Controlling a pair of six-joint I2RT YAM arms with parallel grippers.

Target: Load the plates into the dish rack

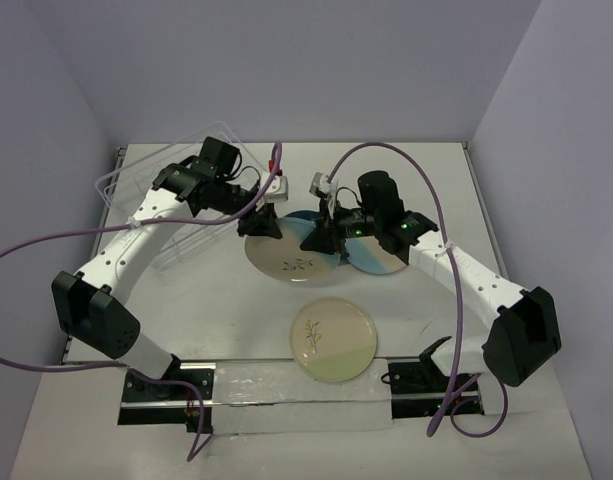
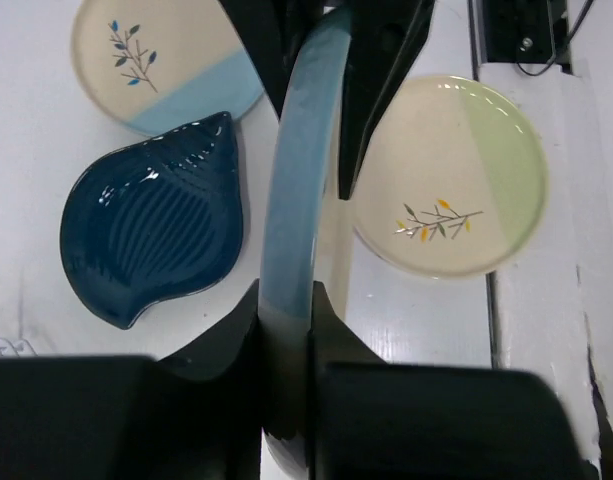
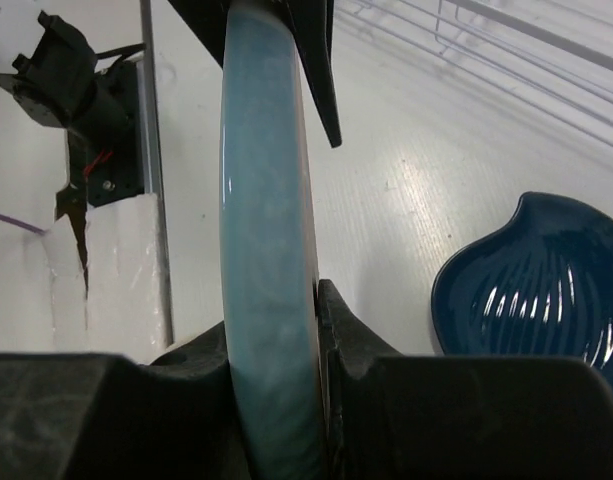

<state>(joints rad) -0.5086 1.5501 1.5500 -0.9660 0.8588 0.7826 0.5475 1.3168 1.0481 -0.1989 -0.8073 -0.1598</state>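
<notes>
plate (image 1: 291, 258), beige with light-blue section, gripped at opposite rim edges by both claws: left claw (image 2: 286, 320) and right claw (image 3: 276, 330) each clamped on it. dish rack (image 1: 176, 205) at far-left edge of white table (image 1: 236, 310), bare table between. leaf plate (image 2: 156, 230), second blue plate (image 2: 156, 60) and green-section plate (image 1: 333, 338) lie flat. lavender walls.

The beige-and-blue plate (image 3: 266, 250) has a smooth, glossy glazed rim. The dark-teal leaf-shaped dish (image 2: 156, 235) is glossy too, its glaze ribbed. The cream-and-green plate (image 2: 456, 180) looks smooth with a soft shine. The dish rack (image 1: 116, 185) is white coated wire. The worktop (image 3: 406, 200) is matt white, faintly grained. The left tool (image 2: 286, 305) has matt black plastic fingers (image 2: 221, 350).
</notes>
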